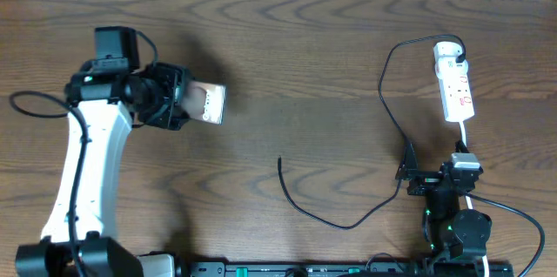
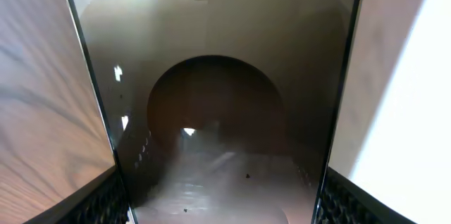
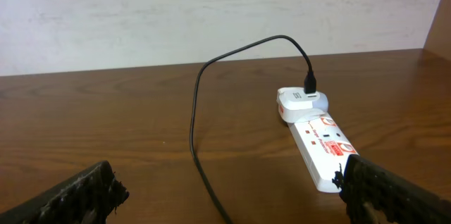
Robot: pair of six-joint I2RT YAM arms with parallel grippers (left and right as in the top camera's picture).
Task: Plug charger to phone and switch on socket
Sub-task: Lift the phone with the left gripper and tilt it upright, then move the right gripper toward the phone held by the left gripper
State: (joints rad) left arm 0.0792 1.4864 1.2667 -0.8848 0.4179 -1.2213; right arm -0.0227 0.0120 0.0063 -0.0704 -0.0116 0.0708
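My left gripper (image 1: 181,100) is shut on the phone (image 1: 210,103), a flat pale-backed slab held by its long edges above the table's left side. In the left wrist view the phone (image 2: 225,76) fills the space between both fingers (image 2: 99,203). The charger (image 1: 348,223), a thin black cable, runs from a white adapter (image 1: 447,50) at the socket's far end, loops down the table, and its free tip (image 1: 280,162) lies mid-table. The socket (image 1: 456,87) is a white strip at the right. My right gripper (image 3: 229,196) stands open just before the socket (image 3: 320,146), straddling the charger (image 3: 194,111).
The table (image 1: 287,42) is dark wood with a pale wall (image 3: 211,13) behind its far edge. A white cord (image 1: 465,138) leads from the socket's near end back towards the right arm's base (image 1: 457,233).
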